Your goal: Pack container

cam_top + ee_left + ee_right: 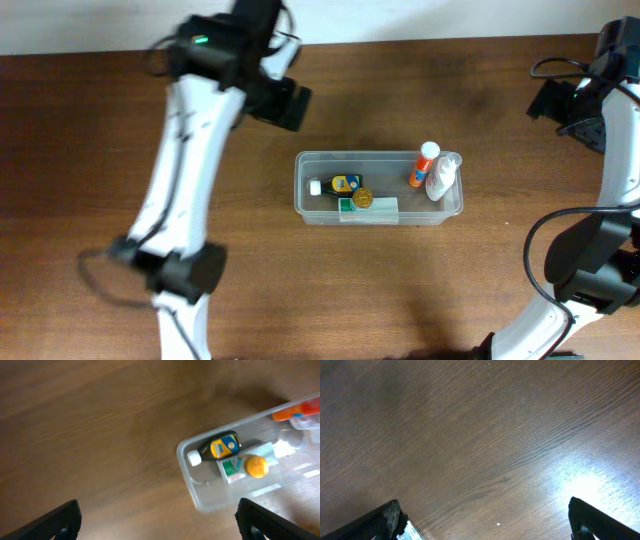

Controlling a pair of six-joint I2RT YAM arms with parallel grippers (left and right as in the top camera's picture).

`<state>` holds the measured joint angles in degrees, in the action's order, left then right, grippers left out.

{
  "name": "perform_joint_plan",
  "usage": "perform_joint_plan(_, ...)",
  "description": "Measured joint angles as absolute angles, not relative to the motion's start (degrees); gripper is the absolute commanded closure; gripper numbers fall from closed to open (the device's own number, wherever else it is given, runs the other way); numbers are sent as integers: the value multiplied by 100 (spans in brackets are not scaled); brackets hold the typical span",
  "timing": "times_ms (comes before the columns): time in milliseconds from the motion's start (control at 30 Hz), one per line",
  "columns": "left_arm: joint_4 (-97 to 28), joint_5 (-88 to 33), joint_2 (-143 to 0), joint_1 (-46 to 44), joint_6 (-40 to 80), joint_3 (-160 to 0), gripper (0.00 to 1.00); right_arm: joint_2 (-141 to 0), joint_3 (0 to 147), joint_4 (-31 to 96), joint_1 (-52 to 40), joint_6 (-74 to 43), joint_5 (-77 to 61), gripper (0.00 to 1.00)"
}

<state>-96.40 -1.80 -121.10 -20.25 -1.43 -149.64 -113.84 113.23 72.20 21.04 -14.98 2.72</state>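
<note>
Brown wood-grain counter [100, 200] fills all three views. Near its middle sits the container [300, 192], a clear rectangular plastic bin with rounded corners, its long side running left to right in the overhead view.

Several things lie inside it. At the left end, a dark bottle [340, 185] with a yellow-and-blue label lies on its side, white cap toward the left wall. Just beside it, along the near wall, is a green-and-white box [380, 210]. A round yellow object [362, 199] rests on the box; it may be a lid or a cap, but the view is too small to tell. At the right end, an orange tube [422, 170] with a white cap points toward the far rim. A white bottle [443, 176] lies just beside it, against the right wall.

The left claw [157, 505] hangs above bare counter, left of the bin and farther back. Its fingers [55, 522] are spread wide with nothing between them. Its wrist view is blurred but shows the left end of the bin off to the right of the fingers.

The right claw [484, 504] is well apart from the bin, over the far right of the counter. It too is released, jaws wide, with only wood grain and a bright glare patch beneath it.
</note>
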Motion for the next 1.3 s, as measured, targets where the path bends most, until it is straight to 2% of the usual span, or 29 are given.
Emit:
perform_joint_plan(167,-9642,-167,-10471,-1911,-16,-13736,1,-11384,11323,7220,2104,-1505,276,2)
perform_joint_plan(333,-9686,-143,-9548,-1914,102,-12442,1,-11384,11323,7218,2104,-1500,274,2)
perform_joint_plan(567,-9664,-154,-9299,-1916,246,-11076,1,-11384,11323,7220,2104,-1498,272,2)
perform_joint_plan(833,-9612,-169,-9297,-1916,268,-10923,1,-11384,11323,7220,2104,-1496,272,2)
perform_joint_plan(1067,-8523,-167,-9264,-1916,-71,-10678,1,-11384,11323,7220,2104,-1498,274,2)
perform_joint_plan(1300,-6386,-167,-9076,-1916,-838,-9000,1,-11384,11323,7220,2104,-1498,272,2)
